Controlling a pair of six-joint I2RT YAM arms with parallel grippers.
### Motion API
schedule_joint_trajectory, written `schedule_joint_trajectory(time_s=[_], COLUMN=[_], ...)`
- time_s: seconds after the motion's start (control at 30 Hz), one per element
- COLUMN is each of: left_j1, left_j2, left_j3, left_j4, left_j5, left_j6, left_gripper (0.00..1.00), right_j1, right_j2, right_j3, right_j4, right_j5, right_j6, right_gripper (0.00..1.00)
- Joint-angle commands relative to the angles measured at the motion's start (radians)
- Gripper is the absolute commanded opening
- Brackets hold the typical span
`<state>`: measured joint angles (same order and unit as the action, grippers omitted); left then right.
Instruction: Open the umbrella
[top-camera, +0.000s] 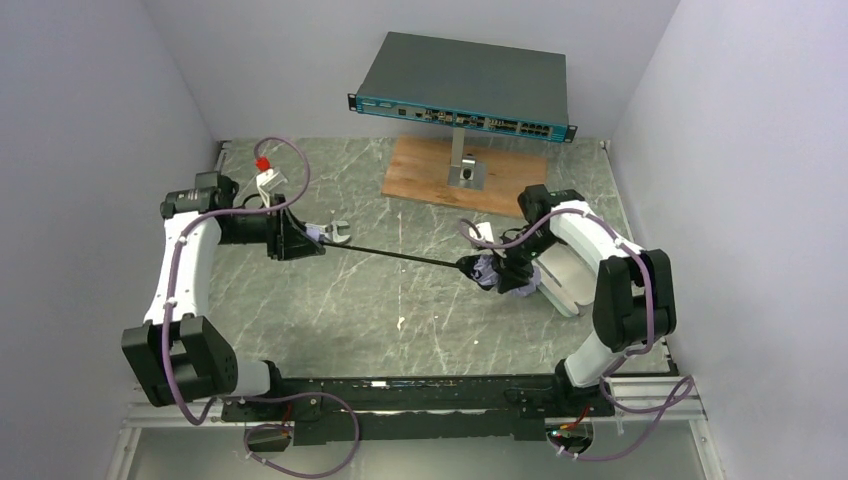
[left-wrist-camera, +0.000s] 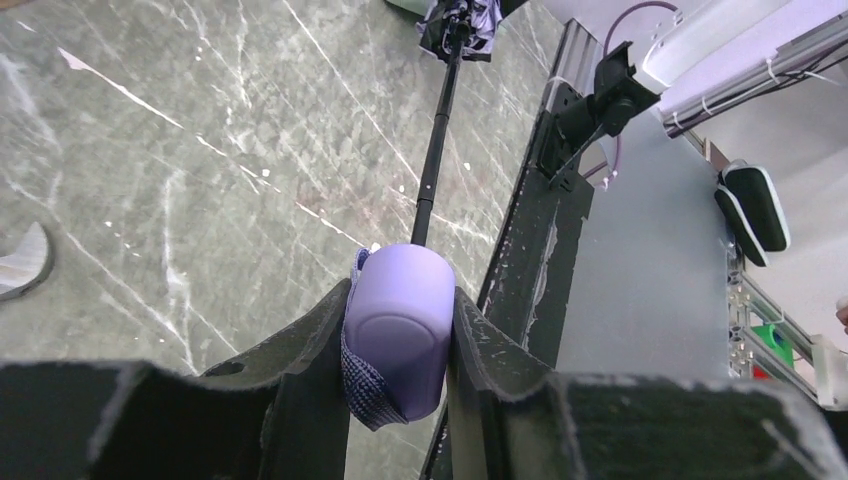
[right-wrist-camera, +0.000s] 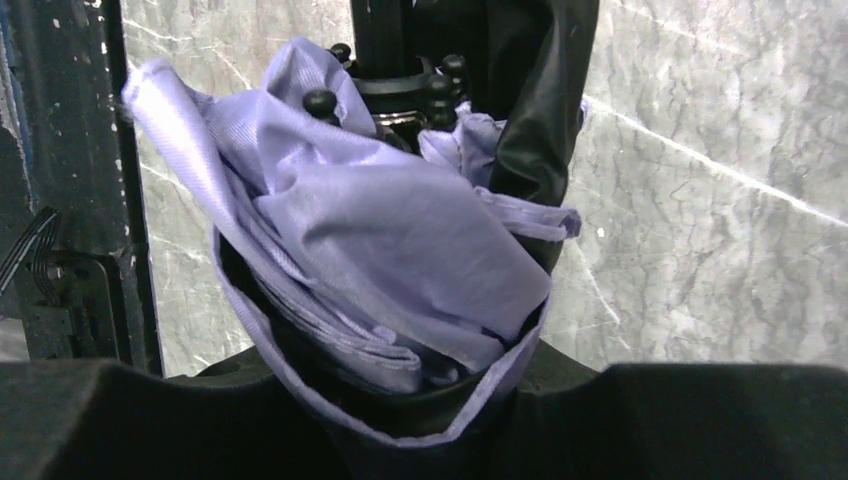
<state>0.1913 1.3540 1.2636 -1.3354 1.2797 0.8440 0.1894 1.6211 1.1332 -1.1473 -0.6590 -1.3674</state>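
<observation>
The umbrella is stretched out between my two grippers above the marbled table. My left gripper (top-camera: 322, 237) is shut on its rounded lavender handle (left-wrist-camera: 400, 325), with the woven wrist strap (left-wrist-camera: 360, 380) pinched at the left finger. The thin black shaft (top-camera: 400, 256) runs straight from the handle to the folded canopy (top-camera: 495, 272); it also shows in the left wrist view (left-wrist-camera: 435, 160). My right gripper (right-wrist-camera: 420, 400) is shut on the bunched lavender fabric and black lining (right-wrist-camera: 380, 230). The canopy is folded, with its rib tips gathered round the shaft.
A network switch (top-camera: 465, 85) stands on a post over a wooden board (top-camera: 440, 175) at the back. A pale oblong case (top-camera: 560, 280) lies beside the right arm. A small silver wrench-like piece (top-camera: 340, 233) lies near the left gripper. Walls close in on both sides.
</observation>
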Motion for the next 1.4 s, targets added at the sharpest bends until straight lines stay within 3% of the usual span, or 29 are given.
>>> schedule_joint_trajectory(time_s=[0.0, 0.07, 0.1, 0.17, 0.27, 0.3, 0.4, 0.47, 0.57, 0.77, 1.07, 1.23, 1.37], left_j1=[0.077, 0.076, 0.077, 0.087, 0.095, 0.093, 0.088, 0.039, -0.190, -0.589, -0.841, -0.887, -0.887], left_j2=[-0.069, -0.072, -0.071, -0.084, -0.155, -0.188, -0.285, -0.303, -0.322, -0.376, -0.289, -0.179, -0.136], left_j3=[0.050, 0.070, 0.089, 0.110, 0.115, 0.102, 0.054, 0.067, 0.054, -0.106, -0.133, -0.144, -0.158], left_j4=[0.167, 0.169, 0.158, 0.222, 0.394, 0.471, 0.677, 0.619, 0.482, 0.594, 0.711, 0.639, 0.661], left_j5=[0.016, -0.007, -0.024, -0.052, -0.089, -0.109, -0.174, -0.164, -0.318, -0.607, -0.838, -0.912, -0.949], left_j6=[-0.090, -0.091, -0.083, -0.153, -0.257, -0.284, -0.323, -0.172, 0.058, 0.224, 0.350, 0.420, 0.376], left_gripper=[0.00, 0.00, 0.10, 0.58, 0.95, 0.99, 1.00, 1.00, 1.00, 0.96, 0.88, 0.72, 0.47], right_j1=[0.045, 0.062, 0.063, 0.060, 0.064, 0.069, 0.096, 0.110, 0.141, 0.214, 0.341, 0.348, 0.365], right_j2=[0.003, -0.010, -0.007, 0.007, 0.013, 0.018, 0.043, 0.065, 0.126, 0.241, 0.268, 0.317, 0.292], right_j3=[0.034, 0.018, 0.013, 0.014, 0.029, 0.042, 0.091, 0.138, 0.244, 0.459, 0.492, 0.571, 0.588], right_j4=[-0.119, -0.111, -0.111, -0.122, -0.139, -0.147, -0.170, -0.191, -0.258, -0.353, -0.351, -0.351, -0.351], right_j5=[0.212, 0.214, 0.218, 0.219, 0.185, 0.169, 0.114, 0.056, -0.054, -0.295, -0.404, -0.432, -0.426], right_j6=[0.034, 0.035, 0.037, 0.051, 0.080, 0.094, 0.149, 0.196, 0.296, 0.461, 0.529, 0.536, 0.514], right_gripper=[0.00, 0.00, 0.00, 0.00, 0.00, 0.00, 0.00, 0.00, 0.00, 0.00, 0.00, 0.03, 0.05])
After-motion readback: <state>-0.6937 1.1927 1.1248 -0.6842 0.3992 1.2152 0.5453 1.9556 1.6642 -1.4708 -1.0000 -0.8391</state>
